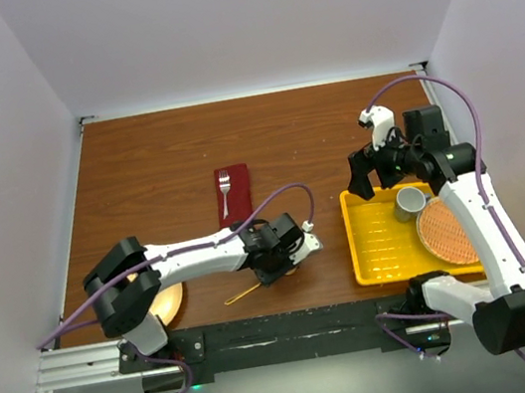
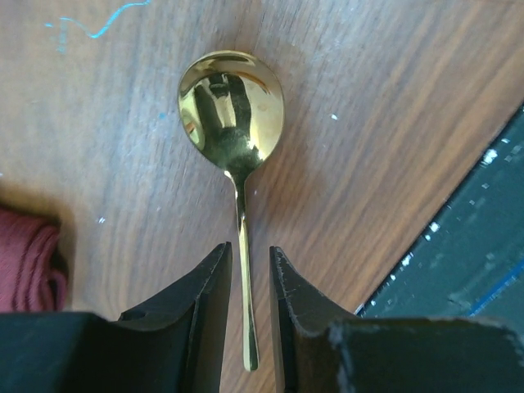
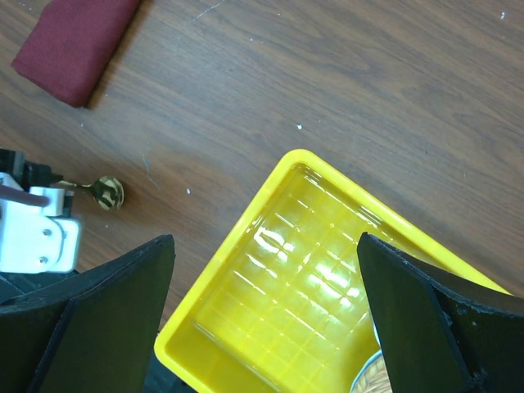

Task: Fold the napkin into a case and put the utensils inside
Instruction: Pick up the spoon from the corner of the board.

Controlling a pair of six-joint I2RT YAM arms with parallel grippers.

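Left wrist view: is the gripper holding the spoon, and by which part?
Not gripped yet, it seems: the left gripper straddles the handle of the gold spoon near its middle, with gaps showing on both sides. The spoon lies on the table.

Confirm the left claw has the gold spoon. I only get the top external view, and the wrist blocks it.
Observer: Not pinched yet. The left wrist view shows the left claw straddling the gold spoon at its handle, with a sliver of gap on each side.
Operator: Spoon lifted?
Observer: No, it looks flat on the wooden table, bowl facing up.
Operator: Right claw carrying anything?
Observer: No. The right claw is wide open and empty above a corner of the yellow tray.
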